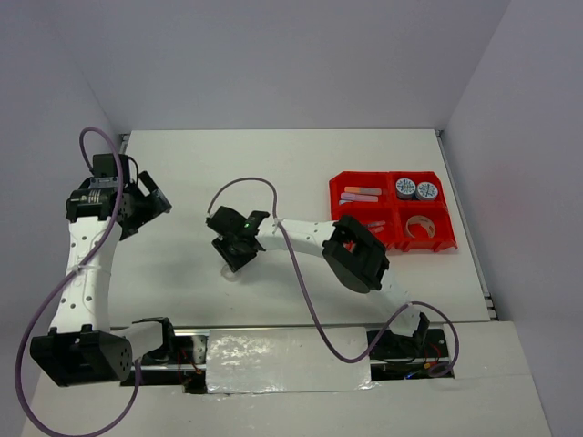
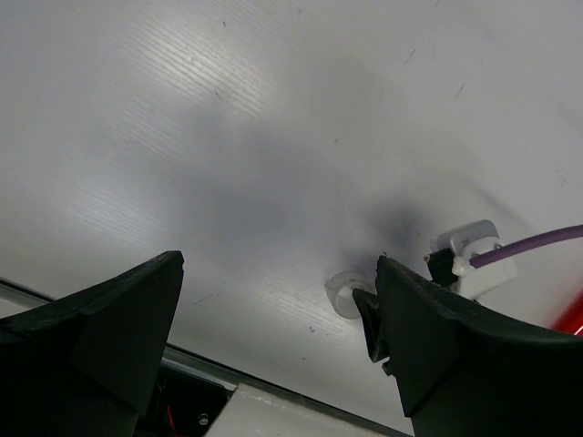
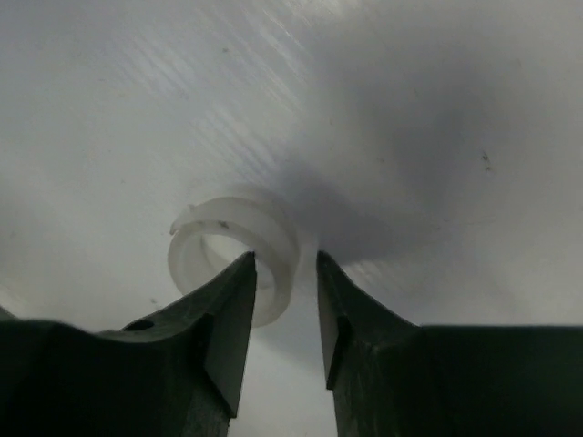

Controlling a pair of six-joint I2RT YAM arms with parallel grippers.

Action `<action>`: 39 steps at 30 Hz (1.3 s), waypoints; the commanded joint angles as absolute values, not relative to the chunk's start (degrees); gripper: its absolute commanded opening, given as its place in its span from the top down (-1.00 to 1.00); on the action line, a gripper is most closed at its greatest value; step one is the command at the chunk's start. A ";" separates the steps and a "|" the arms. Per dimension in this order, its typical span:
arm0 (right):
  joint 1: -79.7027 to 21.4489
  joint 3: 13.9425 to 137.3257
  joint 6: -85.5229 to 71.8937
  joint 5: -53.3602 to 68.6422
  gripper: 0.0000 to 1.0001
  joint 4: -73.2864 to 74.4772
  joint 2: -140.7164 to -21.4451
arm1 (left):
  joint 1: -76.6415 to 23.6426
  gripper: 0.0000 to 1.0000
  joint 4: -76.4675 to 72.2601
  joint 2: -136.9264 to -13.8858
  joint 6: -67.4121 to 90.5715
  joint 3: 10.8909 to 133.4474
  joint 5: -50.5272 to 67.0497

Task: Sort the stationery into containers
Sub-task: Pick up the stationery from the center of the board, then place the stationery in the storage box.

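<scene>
With the right gripper (image 3: pixel 280 259) half-closed astride the near wall of the clear tape ring (image 3: pixel 232 214), which lies flat on the surface (image 1: pixel 301 164) at centre frame in the overhead view, well apart from the red tray (image 1: pixel 360 173) at right, close squarely on that wall and lift straight up so the ring neither tips nor skids. You cannot tell whether the wall is pinched yet, and overhead the ring is barely discernible beneath the gripper. The left gripper (image 2: pixel 278 264) hangs spread wide and empty.

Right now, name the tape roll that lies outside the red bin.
The translucent white ring on the table at the right gripper. The two patterned rolls and another pale ring lie inside the red bin.
</scene>
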State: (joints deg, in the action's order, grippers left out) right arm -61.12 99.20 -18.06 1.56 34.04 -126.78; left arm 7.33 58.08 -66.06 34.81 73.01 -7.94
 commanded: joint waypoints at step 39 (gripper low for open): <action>27.25 57.57 -30.50 -4.48 1.00 36.12 -77.35 | -2.63 -0.99 46.49 -76.72 28.65 68.55 4.49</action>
State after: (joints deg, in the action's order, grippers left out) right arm 27.59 56.36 -32.53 -6.22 39.46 -78.08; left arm -1.48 47.88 -75.48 29.93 67.02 2.98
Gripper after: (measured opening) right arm 0.045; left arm 0.993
